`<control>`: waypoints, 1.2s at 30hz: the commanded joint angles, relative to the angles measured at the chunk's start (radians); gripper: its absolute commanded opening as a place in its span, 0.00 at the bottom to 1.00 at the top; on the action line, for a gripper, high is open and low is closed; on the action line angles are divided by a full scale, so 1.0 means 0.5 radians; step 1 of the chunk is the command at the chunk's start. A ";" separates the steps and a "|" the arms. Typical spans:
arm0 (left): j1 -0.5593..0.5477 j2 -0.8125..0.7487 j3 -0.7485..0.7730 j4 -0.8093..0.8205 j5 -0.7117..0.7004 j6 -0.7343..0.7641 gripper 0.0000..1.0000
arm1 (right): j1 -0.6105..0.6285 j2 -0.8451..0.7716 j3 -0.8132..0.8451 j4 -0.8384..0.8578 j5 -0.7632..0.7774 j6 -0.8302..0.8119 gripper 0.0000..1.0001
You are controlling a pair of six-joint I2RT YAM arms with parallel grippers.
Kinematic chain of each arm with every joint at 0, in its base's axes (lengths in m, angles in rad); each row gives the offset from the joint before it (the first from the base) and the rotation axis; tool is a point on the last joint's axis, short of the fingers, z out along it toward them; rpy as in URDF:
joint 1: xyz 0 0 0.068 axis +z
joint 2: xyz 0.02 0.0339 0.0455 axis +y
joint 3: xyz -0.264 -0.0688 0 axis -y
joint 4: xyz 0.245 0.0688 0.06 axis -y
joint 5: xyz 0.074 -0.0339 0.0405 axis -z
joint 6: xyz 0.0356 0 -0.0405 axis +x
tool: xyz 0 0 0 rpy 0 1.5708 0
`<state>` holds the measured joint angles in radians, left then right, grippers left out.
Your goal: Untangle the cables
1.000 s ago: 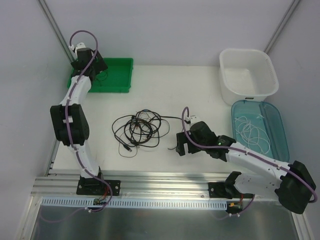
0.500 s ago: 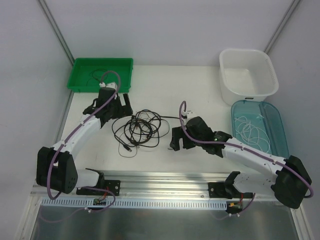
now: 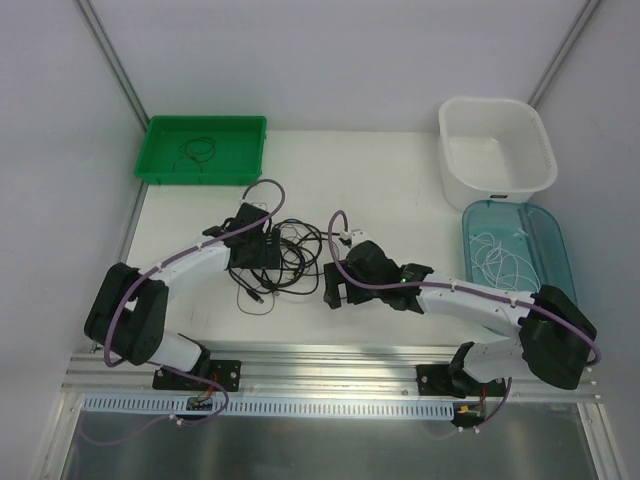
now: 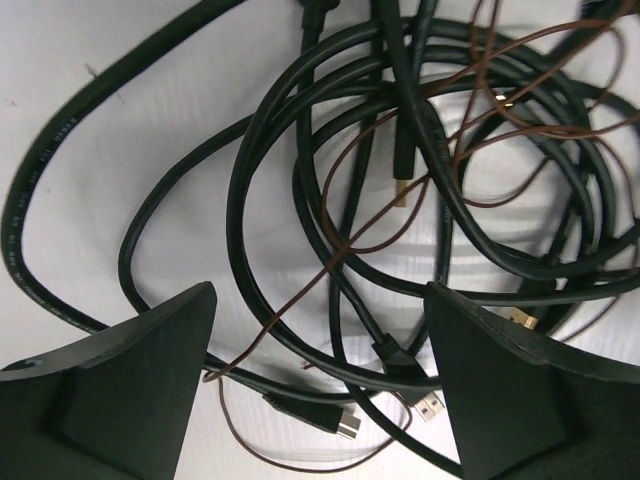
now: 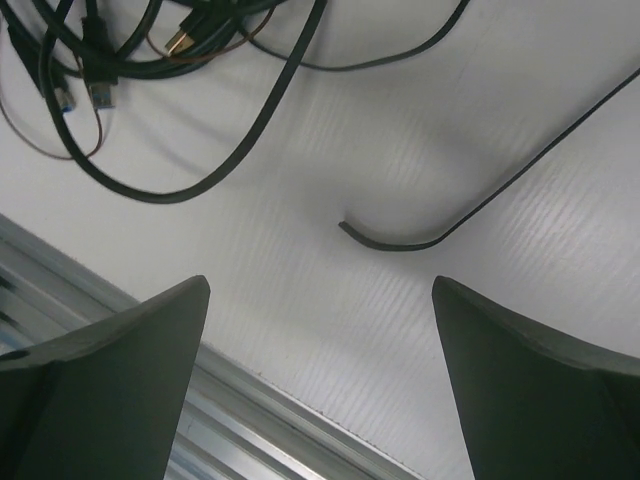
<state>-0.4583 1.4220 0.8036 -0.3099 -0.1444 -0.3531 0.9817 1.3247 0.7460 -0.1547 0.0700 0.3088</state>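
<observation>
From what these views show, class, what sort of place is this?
Probably a robotics lab workcell: left arm and right arm bolted to a metal rail, white table walled by plain panels, plus tangled cables.

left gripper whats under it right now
Under the open left gripper lies the tangle of black cables with a thin brown wire threaded through. From above, the gripper covers the tangle's left part.

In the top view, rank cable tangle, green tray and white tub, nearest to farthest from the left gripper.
1. cable tangle, directly beneath the left gripper.
2. green tray, back left corner.
3. white tub, back right corner.
</observation>
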 commanded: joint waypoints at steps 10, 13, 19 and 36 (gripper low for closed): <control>-0.025 0.221 -0.082 0.019 -0.113 -0.236 0.54 | -0.221 0.332 0.392 -0.316 0.728 0.014 0.77; -0.031 0.227 -0.101 0.019 -0.110 -0.245 0.47 | -0.291 0.473 0.456 -0.326 0.722 0.051 0.69; -0.037 0.255 -0.116 0.025 -0.141 -0.257 0.45 | -0.350 0.737 0.539 -0.255 0.612 0.082 0.58; -0.031 0.227 -0.180 0.006 -0.233 -0.322 0.39 | -0.699 0.373 0.177 -0.319 0.709 0.073 0.01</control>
<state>-0.4725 1.5051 0.7681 -0.2584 -0.1772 -0.5034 0.6918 1.6386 0.8845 -0.2089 0.3511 0.3584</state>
